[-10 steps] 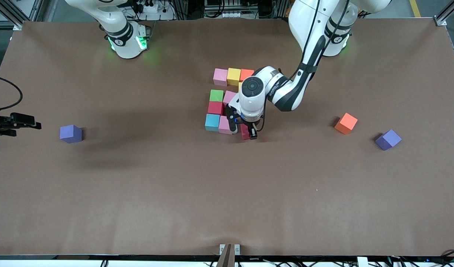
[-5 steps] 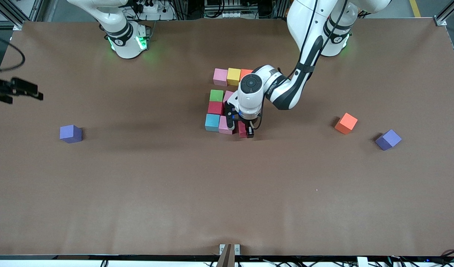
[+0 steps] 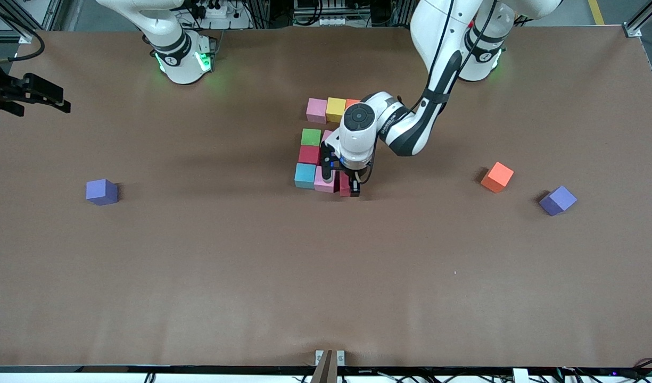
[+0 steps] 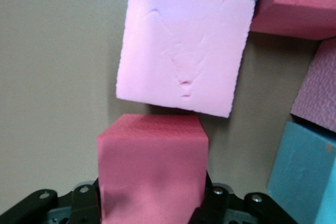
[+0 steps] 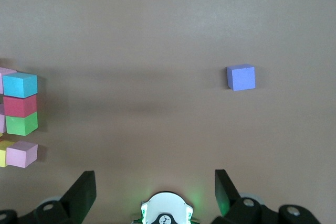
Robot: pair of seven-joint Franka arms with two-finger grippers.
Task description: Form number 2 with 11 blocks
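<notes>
I see the left gripper [image 3: 345,184] clamped on a red block [image 4: 151,169], center frame, beside the pink block [image 3: 324,180]; right gripper [image 3: 35,96] spread wide, upper left.

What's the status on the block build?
Left gripper shut on red block, beside pink block. Right gripper open, waiting at table edge. Loose orange block unplaced.

Pink [image 3: 316,109], yellow [image 3: 336,108], green [image 3: 311,136], red [image 3: 308,154] and light blue blocks [image 3: 305,175] sat on a brown table [image 3: 198,266]; stray cubes were orange [image 3: 497,176] and purple [image 3: 101,191].
</notes>
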